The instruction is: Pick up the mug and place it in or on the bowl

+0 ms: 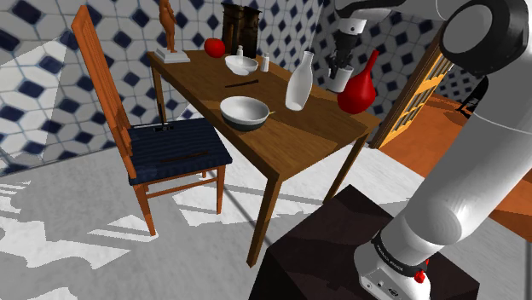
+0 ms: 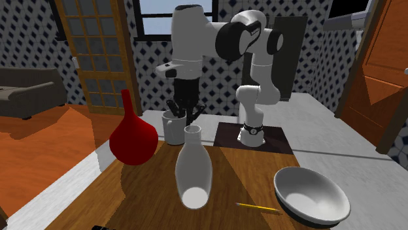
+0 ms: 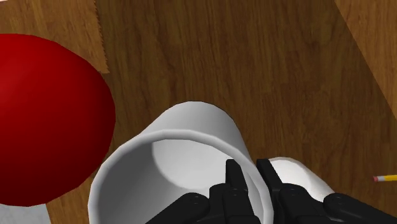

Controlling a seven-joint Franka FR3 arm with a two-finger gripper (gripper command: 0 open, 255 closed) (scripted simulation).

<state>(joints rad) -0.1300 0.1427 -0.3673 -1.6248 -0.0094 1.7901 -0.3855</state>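
My tool [image 3: 250, 170] grips the mug [image 3: 191, 121] by its rim alone; it could swing, slip, or knock the red vase [image 3: 44, 114] just beside it.

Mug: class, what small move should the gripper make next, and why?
Probably lift straight up: the gripper pinches the mug by its wall, one finger inside; the red vase stands close beside, and the bowl lies past the white vase.

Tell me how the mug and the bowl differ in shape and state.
The mug is tall and narrow; the bowl is wide and shallow. The gripper has its jaws shut on the mug's rim; the bowl stands free. Both are whitish inside and open upward.
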